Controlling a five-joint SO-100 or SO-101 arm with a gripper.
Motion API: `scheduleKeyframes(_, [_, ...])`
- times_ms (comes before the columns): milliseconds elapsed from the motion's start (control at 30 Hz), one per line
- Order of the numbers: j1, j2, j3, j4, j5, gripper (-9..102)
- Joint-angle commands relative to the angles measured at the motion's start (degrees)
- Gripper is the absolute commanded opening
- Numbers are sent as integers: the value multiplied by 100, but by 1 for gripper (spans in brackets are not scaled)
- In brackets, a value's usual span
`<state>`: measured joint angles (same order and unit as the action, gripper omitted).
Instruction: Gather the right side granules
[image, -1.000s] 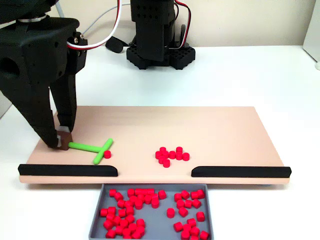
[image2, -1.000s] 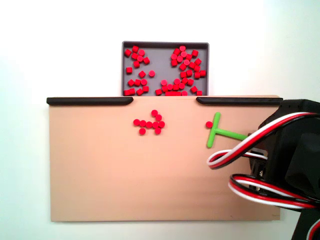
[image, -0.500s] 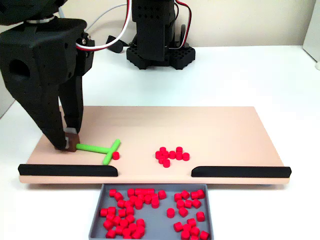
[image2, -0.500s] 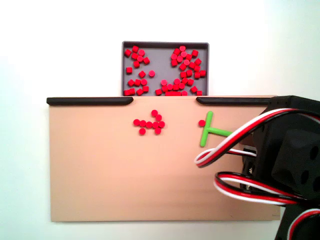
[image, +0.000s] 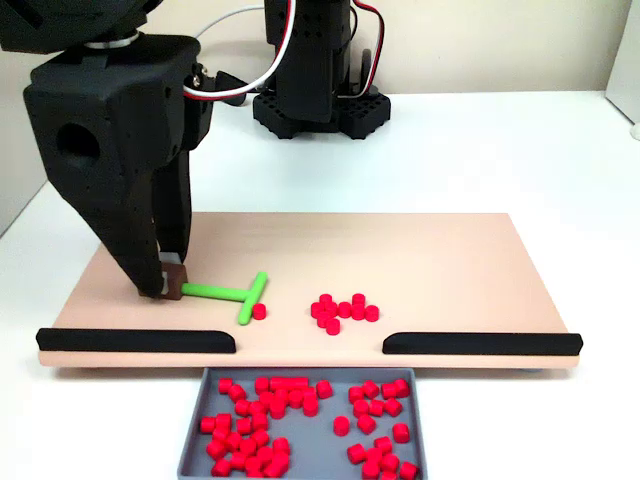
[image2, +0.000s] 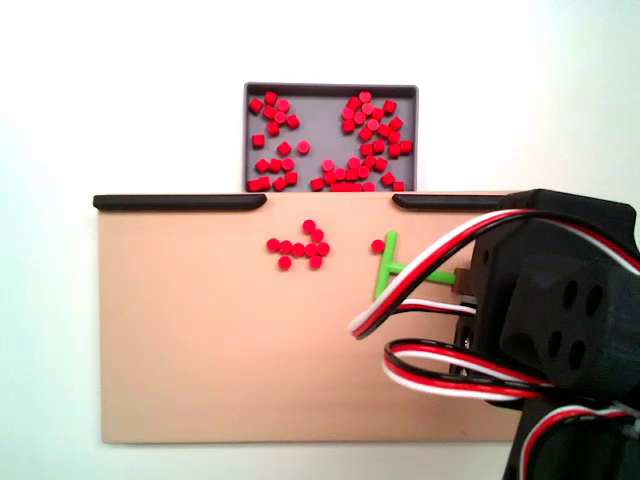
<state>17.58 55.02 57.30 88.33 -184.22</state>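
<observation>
**A:** Gripper (image: 170, 288) is at the left of a fixed view, clamped on the stem end of the green T-stick (image: 228, 294). One stray granule (image: 259, 311) touches the crossbar, w/ the main granules (image: 343, 309) bunched mid-board, just right of it. What could go wrong imo?

**B:** Stray could roll off the bar's end, since the bar's short. Or the cluster scatters if hit off-centre.

**A:** Containers?

**B:** Grey tray (image: 192, 432) at the bottom centre, below the gap between the black rails (image: 136, 341), holds lots of red pellets (image: 270, 410) already.

the hand (image: 166, 289) points straight down, fingers pinched together at the tips.
</observation>
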Motion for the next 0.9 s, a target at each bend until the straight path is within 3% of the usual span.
scheduleKeyframes(0, [-97, 79, -105, 26, -1450, 0])
scheduleKeyframes(867, [-677, 62, -105, 26, -668, 0])
